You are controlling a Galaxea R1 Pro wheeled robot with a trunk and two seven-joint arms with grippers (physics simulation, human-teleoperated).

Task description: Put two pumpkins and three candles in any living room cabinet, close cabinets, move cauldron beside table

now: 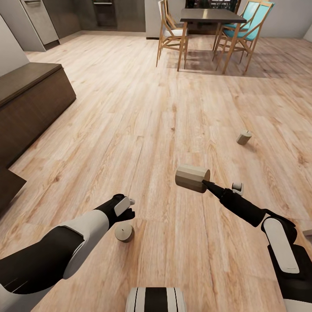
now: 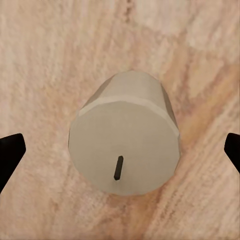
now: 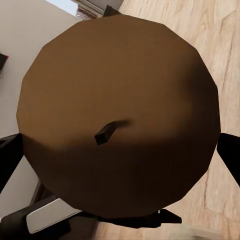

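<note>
a: state of the right claw (image 1: 207, 182)?

b: closed on a candle (image 1: 192, 177), held off the floor (image 1: 143, 121) at centre right of the head frame. the candle lies sideways in the grip, wick end toward the wrist. in the right wrist view its wick face sits between the two dark fingertips (image 3: 10, 160).

a: left claw (image 1: 125, 216)?

b: spread wide, holding nothing. it hangs directly above a second candle (image 1: 124, 232) standing upright on the floor at lower centre left. in the left wrist view that candle (image 2: 124, 145) is centred between the fingertips (image 2: 10, 157), neither of which touches it.

a: remaining task items?

b: a third candle (image 1: 243, 138) stands upright on the floor at middle right, well apart from both arms. the cabinet (image 1: 30, 104) runs along the left edge of the head frame, its top bare as far as visible.

a: failure modes from here?

b: judgement only. (1) the left claw closing off-centre or on the rim could tip the upright candle, and a cylinder on its side will roll. (2) the carried candle is held across a smooth round body; a jolt during base travel could let it slip. (3) with both claws loaded, no claw is free to open the cabinet. (4) the base could nudge the third candle while turning.
</note>
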